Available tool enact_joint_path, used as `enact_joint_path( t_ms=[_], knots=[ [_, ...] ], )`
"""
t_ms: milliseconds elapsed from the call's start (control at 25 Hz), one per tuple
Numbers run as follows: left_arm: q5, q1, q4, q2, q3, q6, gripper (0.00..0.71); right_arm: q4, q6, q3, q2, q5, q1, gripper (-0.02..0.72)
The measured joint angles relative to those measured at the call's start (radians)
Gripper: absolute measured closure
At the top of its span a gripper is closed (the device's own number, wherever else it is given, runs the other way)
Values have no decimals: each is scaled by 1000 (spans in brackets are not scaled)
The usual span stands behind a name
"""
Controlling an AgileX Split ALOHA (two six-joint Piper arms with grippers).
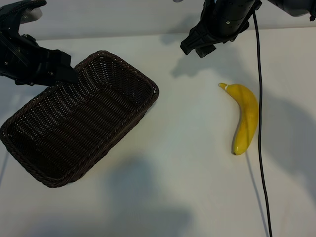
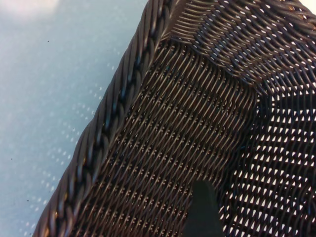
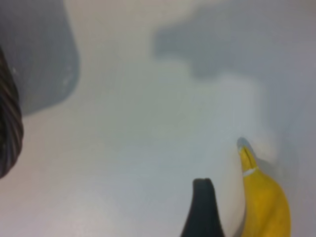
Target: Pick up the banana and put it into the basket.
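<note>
Yellow banana (image 1: 245,117): one piece, glossy, curved, lying flat on the white counter (image 1: 187,163) at the right of the exterior view. Pale stem tip points toward the far edge, blunt end toward the near edge. Nothing touches it. Well apart from the basket.

Basket (image 1: 79,118): dark brown woven wicker, rectangular with rounded corners, braided rim, shallow. Set diagonally on the counter at the left. Nothing inside it. Left wrist view shows one inner corner and the rim (image 2: 106,123) close up.

Left hand (image 1: 61,69): dark, at the far left, hanging over the basket's far rim. Fingers stand apart; nothing held. One dark fingertip (image 2: 201,212) shows in its wrist view, over the basket's weave.

Right hand (image 1: 200,44): dark, at the far side of the counter, beyond the banana's stem end and raised off the surface. Fingers apart; nothing held. One dark fingertip (image 3: 203,210) shows in its wrist view just beside the banana's stem.

Black cable (image 1: 259,123): runs down from the right arm, passing just beside the banana.
</note>
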Motion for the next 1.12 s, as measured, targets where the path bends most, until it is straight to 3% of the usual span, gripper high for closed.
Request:
enact_joint_path(
  t_ms=[1120],
  knots=[
    [-21, 0, 0, 0, 0, 2, 136, 1, 0, 0, 0, 2, 0, 144]
  ],
)
